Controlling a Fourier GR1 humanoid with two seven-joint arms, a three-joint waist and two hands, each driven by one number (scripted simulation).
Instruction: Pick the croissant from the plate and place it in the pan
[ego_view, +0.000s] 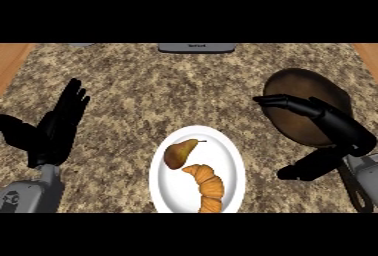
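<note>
Two foods share the white plate (235, 156): a pear (178, 154) and, just below it and touching, the croissant (208, 187), which lies on the lower right part with its long axis running from upper left down toward the view's lower edge, slightly curved. The right robot hand (328, 131) is released, fingers extended over the dark pan (295, 90), holding nothing; the left robot hand (59, 125) rests open at the left above the table (148, 90). I judge the reach is not yet begun, so the right robot hand should come down across the croissant's narrow width, away from the pear.

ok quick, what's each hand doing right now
left hand: open, fingers straight, holding nothing
right hand: open over the pan, holding nothing
</note>
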